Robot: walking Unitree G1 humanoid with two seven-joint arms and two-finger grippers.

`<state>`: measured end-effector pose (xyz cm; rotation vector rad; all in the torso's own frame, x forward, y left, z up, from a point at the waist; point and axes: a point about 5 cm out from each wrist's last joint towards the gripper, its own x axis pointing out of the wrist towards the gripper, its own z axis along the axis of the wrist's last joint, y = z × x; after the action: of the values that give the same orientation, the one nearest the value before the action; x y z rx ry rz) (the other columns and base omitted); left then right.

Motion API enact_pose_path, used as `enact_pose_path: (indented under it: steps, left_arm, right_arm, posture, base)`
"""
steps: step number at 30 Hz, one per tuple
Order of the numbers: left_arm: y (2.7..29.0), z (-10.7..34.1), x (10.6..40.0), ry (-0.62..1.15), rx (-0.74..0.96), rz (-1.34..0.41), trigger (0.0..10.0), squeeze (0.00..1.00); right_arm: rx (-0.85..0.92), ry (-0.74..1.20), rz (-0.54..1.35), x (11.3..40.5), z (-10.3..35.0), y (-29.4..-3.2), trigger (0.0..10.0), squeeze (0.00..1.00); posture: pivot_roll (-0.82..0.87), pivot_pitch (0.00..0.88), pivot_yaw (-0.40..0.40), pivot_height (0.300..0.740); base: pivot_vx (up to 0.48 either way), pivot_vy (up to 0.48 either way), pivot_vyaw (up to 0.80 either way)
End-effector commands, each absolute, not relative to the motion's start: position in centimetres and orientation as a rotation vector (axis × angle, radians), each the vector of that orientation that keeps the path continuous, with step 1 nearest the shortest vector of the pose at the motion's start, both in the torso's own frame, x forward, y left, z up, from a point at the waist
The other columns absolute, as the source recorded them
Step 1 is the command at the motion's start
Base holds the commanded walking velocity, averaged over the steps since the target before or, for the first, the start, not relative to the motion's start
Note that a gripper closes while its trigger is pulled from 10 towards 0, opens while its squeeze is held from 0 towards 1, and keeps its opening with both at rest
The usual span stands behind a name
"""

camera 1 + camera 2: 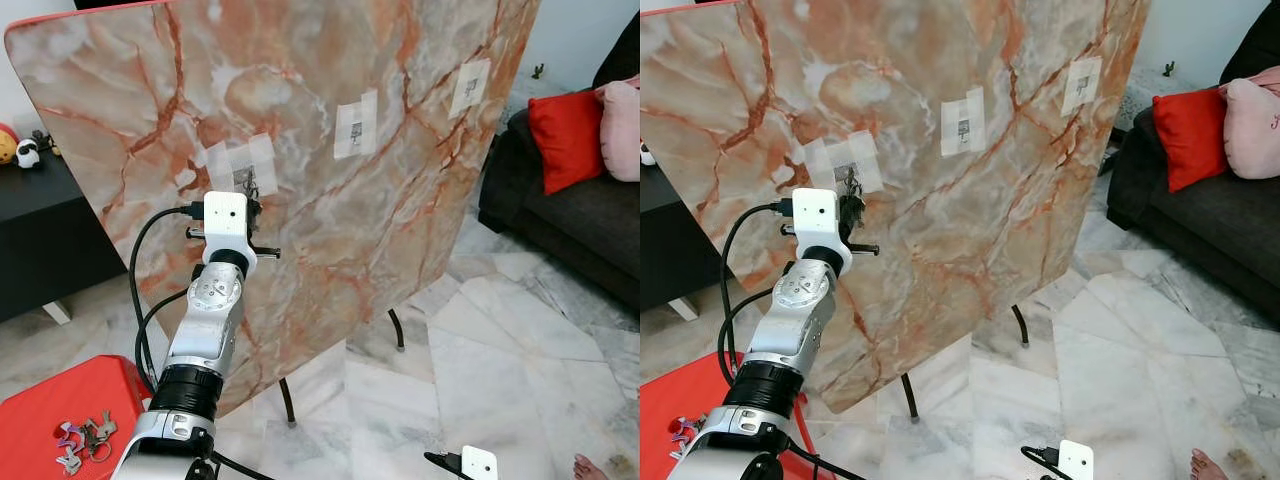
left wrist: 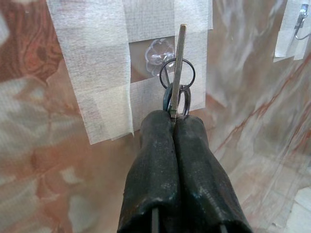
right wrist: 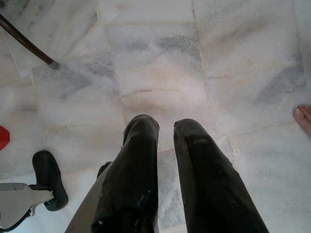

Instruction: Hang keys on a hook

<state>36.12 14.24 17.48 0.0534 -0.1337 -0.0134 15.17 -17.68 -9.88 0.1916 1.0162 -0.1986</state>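
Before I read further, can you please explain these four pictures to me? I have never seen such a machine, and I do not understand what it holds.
This is a walking humanoid robot with two arms. Two pictures come from cameras in its head, looking forward and down; the other two come from a camera on each wrist. The left gripper is raised to a tilted marble-patterned board and pinches a key with a ring, just in front of a clear hook taped to the board. The right gripper hangs open over the marble floor. More keys lie on a red surface at lower left.
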Motion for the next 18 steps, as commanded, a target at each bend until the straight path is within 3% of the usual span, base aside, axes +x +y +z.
enact_pose_path:
  steps: [1,18]
  left_arm:
    - [14.08,18.84,36.36,-0.179,0.048,-0.01,10.0,0.0]
    - [14.59,19.27,36.29,-0.198,0.056,0.026,10.0,0.0]
  right_arm:
    - [0.183,1.019,-0.195,15.09,-9.91,-17.67,10.0,0.0]
    - [0.179,1.021,-0.189,15.13,-9.89,-17.75,10.0,0.0]
  posture:
    - [0.01,0.0,-0.047,0.74]
    - [0.01,0.008,-0.053,0.74]
  base:
    - [0.0,0.0,0.0]
    - [0.0,0.0,0.0]
